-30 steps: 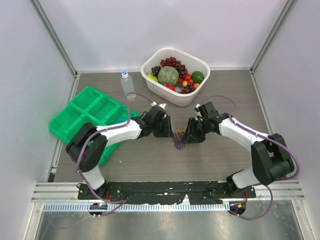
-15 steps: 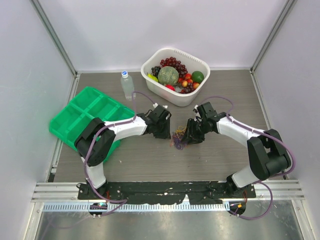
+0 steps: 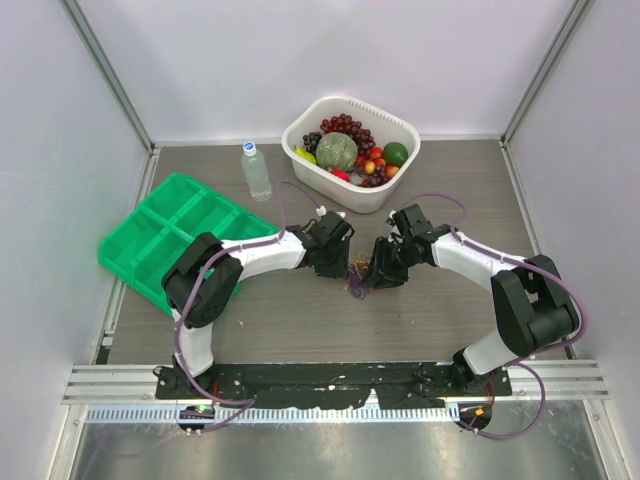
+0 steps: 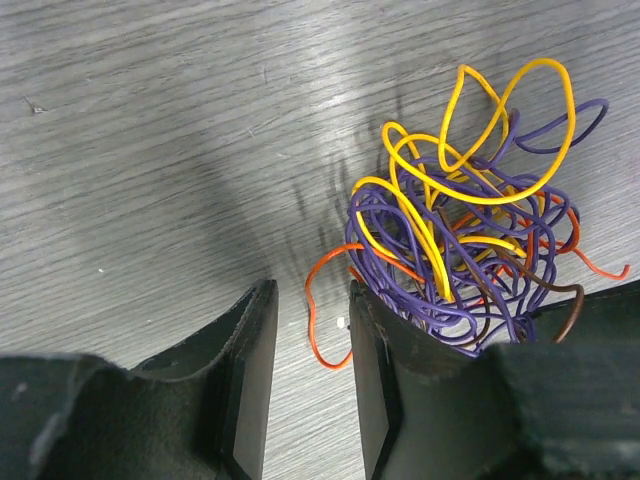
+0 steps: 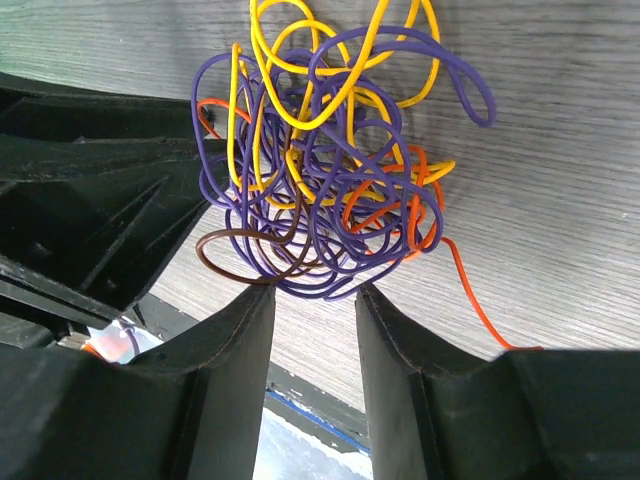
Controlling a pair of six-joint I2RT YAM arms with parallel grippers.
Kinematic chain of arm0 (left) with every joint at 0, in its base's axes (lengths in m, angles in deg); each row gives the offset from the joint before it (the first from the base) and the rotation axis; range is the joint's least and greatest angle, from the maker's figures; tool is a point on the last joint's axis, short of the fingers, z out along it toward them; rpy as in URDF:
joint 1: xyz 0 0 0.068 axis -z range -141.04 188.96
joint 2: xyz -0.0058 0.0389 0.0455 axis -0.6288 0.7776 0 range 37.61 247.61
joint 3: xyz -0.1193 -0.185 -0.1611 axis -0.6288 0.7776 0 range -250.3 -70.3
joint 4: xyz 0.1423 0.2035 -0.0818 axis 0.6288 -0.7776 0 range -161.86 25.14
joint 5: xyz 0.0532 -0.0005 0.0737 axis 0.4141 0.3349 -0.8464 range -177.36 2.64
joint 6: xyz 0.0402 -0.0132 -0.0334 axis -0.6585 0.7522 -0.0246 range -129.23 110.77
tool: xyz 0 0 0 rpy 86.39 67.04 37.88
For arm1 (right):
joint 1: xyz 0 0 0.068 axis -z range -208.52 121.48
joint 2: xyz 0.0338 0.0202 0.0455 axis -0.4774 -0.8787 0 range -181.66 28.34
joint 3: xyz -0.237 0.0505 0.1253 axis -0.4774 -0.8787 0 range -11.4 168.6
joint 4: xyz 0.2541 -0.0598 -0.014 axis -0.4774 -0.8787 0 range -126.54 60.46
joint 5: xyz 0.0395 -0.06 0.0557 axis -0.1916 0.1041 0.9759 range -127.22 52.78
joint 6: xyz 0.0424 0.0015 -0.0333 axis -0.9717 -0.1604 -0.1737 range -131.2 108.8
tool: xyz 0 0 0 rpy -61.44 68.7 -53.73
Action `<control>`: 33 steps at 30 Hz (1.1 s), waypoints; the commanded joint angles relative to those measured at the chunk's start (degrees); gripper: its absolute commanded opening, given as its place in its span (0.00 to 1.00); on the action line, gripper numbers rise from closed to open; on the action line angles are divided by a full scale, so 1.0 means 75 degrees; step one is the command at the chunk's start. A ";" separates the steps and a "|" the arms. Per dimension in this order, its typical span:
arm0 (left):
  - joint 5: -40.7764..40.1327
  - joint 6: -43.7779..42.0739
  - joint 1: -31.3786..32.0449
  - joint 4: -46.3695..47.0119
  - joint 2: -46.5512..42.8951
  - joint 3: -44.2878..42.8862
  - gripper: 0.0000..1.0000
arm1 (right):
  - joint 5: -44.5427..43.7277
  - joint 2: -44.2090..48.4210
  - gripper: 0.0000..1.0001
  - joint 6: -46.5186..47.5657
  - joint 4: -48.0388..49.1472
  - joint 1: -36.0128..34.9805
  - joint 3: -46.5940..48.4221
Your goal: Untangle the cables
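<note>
The cables are one tangled bunch of thin purple, yellow, orange and brown wire loops on the grey wood table, between my two grippers. My left gripper is open at the bunch's left side. In the left wrist view its jaws stand apart with only a loose orange loop between them, and the bunch presses against the right finger. My right gripper is open at the bunch's right side. In the right wrist view its fingertips touch the lowest purple and brown loops of the bunch, gripping nothing.
A white basket of fruit stands behind the grippers. A clear water bottle is to its left. A green compartment tray lies at the left, under the left arm.
My left gripper has moved down, against the bunch. My right gripper has edged slightly down. The bunch stays in place.
</note>
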 commanded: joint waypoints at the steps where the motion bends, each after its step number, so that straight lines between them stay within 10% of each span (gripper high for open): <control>1: -0.0615 0.0192 0.0132 -0.0799 0.0315 -0.0273 0.35 | -0.0247 0.0001 0.43 -0.0233 0.0103 -0.0027 0.0235; 8: -0.1014 -0.0334 0.0213 -0.1972 -0.0046 -0.0695 0.01 | -0.1525 -0.0268 0.43 -0.0678 -0.0215 -0.0167 0.0458; 22: -0.0581 -0.0663 0.0483 -0.1691 -0.5916 0.0454 0.00 | -0.3561 -0.1007 0.33 -0.1277 -0.0025 -0.0461 0.0481; 33: 0.0134 -0.1272 0.0471 -0.2287 -0.5627 -0.1536 0.00 | -0.2204 0.1335 0.53 0.0282 -0.0352 -0.0636 0.0176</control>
